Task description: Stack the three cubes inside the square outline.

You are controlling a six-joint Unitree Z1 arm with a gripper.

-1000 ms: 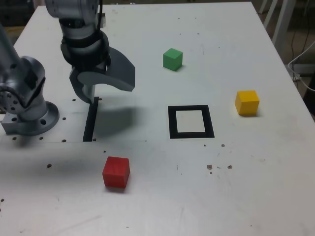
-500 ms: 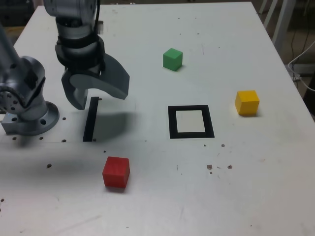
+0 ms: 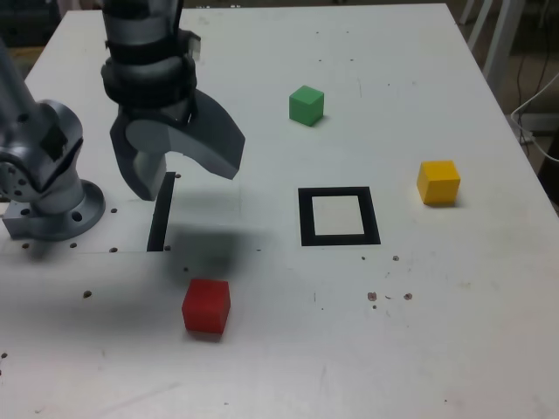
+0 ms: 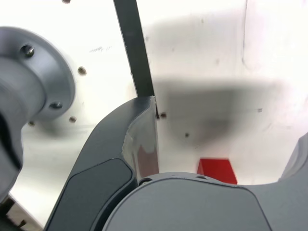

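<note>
"Three cubes, all loose on the table (image 3: 262,375): red (image 3: 206,306) nearest the camera, green (image 3: 307,106) at the back, yellow (image 3: 438,183) on the exterior view's right. The square (image 3: 339,235) is bare."

"And the gripper (image 3: 203,175)?"

"Spread wide above the table, holding nothing."

"How will they handle?"

"Light and stiff, I'd guess, perhaps a bit slick. Pinch opposite flat sides, low and square."

"Wrist view?"

"Red's top peeks past the gripper body; most of it is hidden, so I can't judge its alignment."

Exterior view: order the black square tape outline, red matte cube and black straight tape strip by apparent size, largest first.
1. Black square tape outline
2. Red matte cube and black straight tape strip: too close to rank
</note>
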